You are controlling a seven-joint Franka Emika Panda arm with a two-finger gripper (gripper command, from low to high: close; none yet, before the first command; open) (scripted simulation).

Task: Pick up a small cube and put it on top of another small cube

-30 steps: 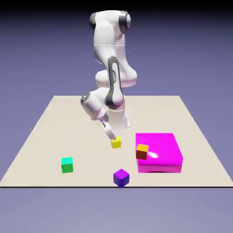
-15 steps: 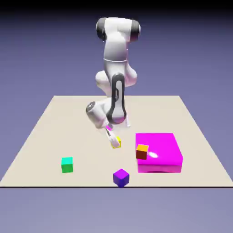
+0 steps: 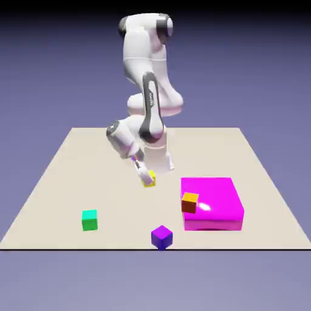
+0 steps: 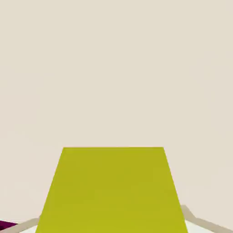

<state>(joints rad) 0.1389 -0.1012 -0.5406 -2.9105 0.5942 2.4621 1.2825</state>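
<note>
The yellow cube (image 3: 149, 178) is held between the closed fingers of the gripper (image 3: 146, 177), just above the table (image 3: 73, 170), near its middle. To its right lie the magenta block (image 3: 215, 197) and the orange cube (image 3: 190, 201).

A green cube (image 3: 89, 220) and a purple cube (image 3: 161, 237) sit apart near the beige surface (image 3: 73, 164)'s front edge. An orange cube (image 3: 190, 202) rests on top of a large magenta block (image 3: 215, 200), at its left edge.

Arm (image 3: 146, 79) was glossy white, rounded link shells, dark grey joint caps and a dark grey strip along the forearm; tool (image 3: 144, 174) pale.
</note>
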